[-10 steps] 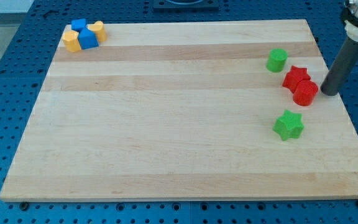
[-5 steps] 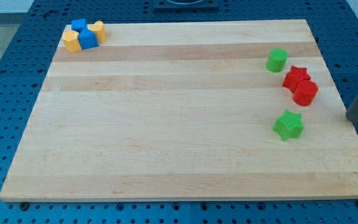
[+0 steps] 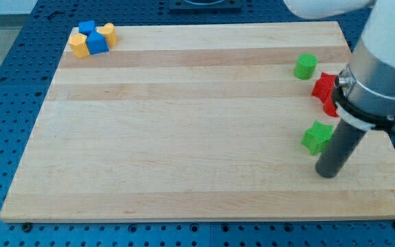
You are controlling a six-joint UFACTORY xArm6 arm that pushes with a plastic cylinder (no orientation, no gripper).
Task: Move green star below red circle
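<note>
The green star lies on the wooden board at the view's right. My tip rests on the board just below and a little right of the star, and the rod covers the star's right edge. The red circle sits above the star, mostly hidden behind the arm. A red star touches it from above-left, partly hidden too.
A green cylinder stands above the red blocks. At the view's top left is a cluster of two blue blocks and two yellow blocks. The arm's body covers the board's right edge.
The rod swung from right of the red circle, out past the board's right edge, then back in to below-right of the green star. The blocks have not moved.
</note>
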